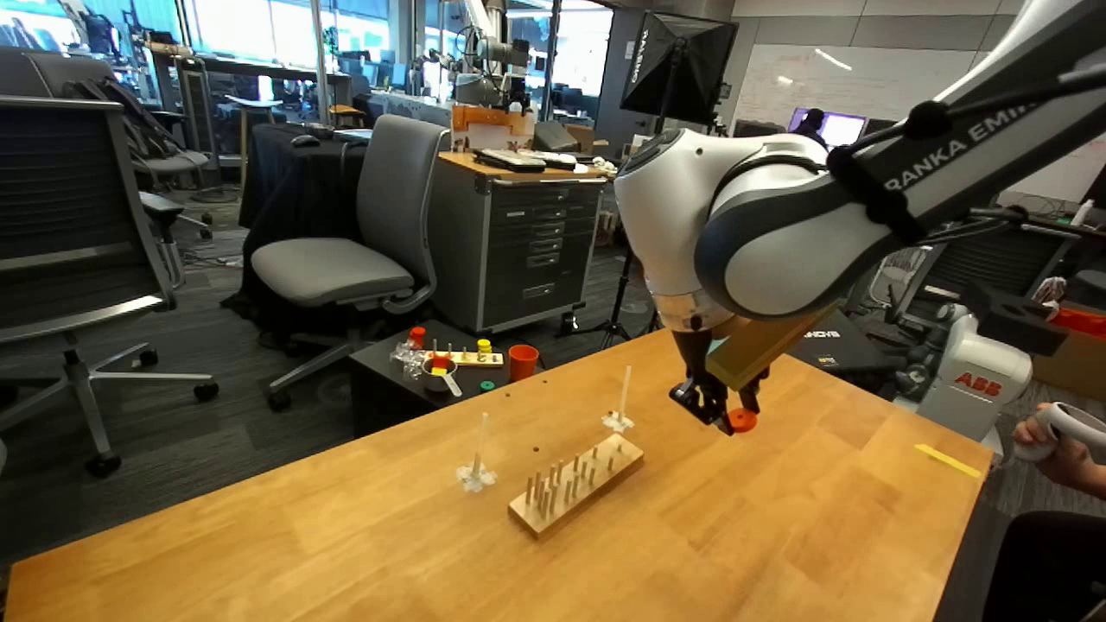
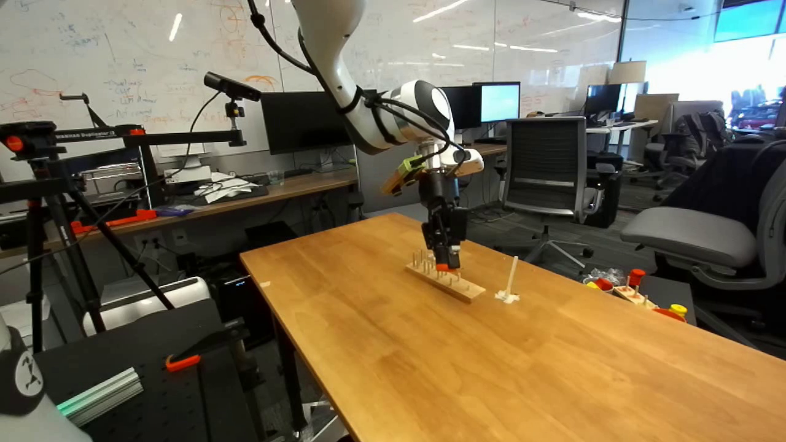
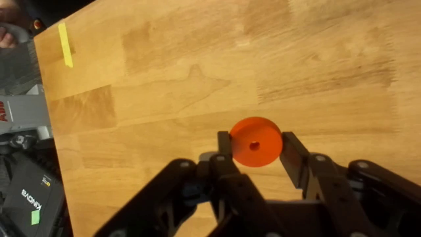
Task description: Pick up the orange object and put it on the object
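Note:
The orange object is a round disc with a small centre hole, seen in the wrist view point(image 3: 263, 154) and in both exterior views point(image 1: 743, 421) point(image 2: 443, 267). My gripper point(image 3: 256, 144) is shut on the disc's sides, with one black finger pad on each side. In both exterior views the gripper point(image 1: 739, 413) point(image 2: 448, 258) holds the disc above the wooden table. A long wooden peg board point(image 1: 577, 484) with several short upright pegs lies on the table; it also shows in an exterior view point(image 2: 447, 283), partly hidden by the gripper. The peg board is outside the wrist view.
Two thin upright rods point(image 1: 624, 399) point(image 1: 479, 451) stand on the table beside the peg board. A low black stand point(image 1: 376, 402) beside the table bears an orange cup point(image 1: 523, 361) and small toys. Yellow tape point(image 1: 948, 460) marks a table corner. A person's hand point(image 1: 1058, 453) holds a controller.

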